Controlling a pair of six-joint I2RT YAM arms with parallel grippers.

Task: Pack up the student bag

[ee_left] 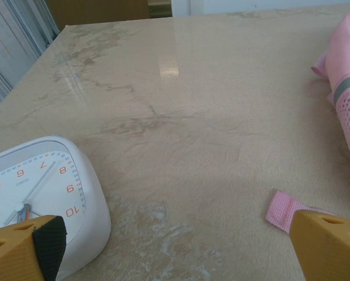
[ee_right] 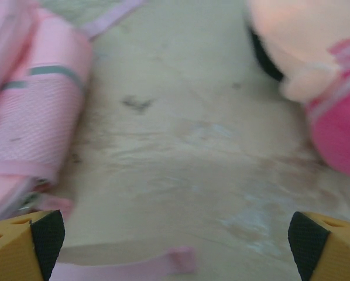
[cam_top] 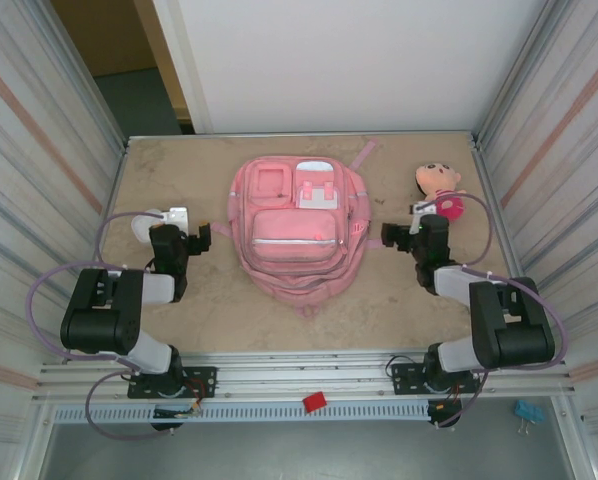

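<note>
- The left end effector [cam_top: 201,238] is spread wide, and nothing sits between its orange fingers [ee_left: 330,246]. The left wrist view has bare bench [cam_top: 179,290] in the gap.
- Just beside its left finger lies a white clock [ee_left: 43,187] with orange numerals, its face turned up toward the wrist camera. Close to the other finger, a pink strap end [ee_left: 282,209] lies flat on the bench.
- The right end effector [cam_top: 392,236] is spread wide as well and holds nothing. Its black pads [ee_right: 46,234] stand well apart.
- In the right wrist view a loose strap [ee_right: 134,266] lies on the bench low between the fingers.
- The student bag [cam_top: 291,235] lies flat in the middle of the bench, between the two end effectors. Its front pockets face up, its top points toward the arm bases, and neither end effector grips it.
- A doll [cam_top: 439,190] in a pink dress lies near the far right side, just beyond the right end effector.
- On the rail [cam_top: 299,372] before the arm bases sits a small red item [cam_top: 315,402].
- A blue clip [cam_top: 527,412] lies at the near right.
</note>
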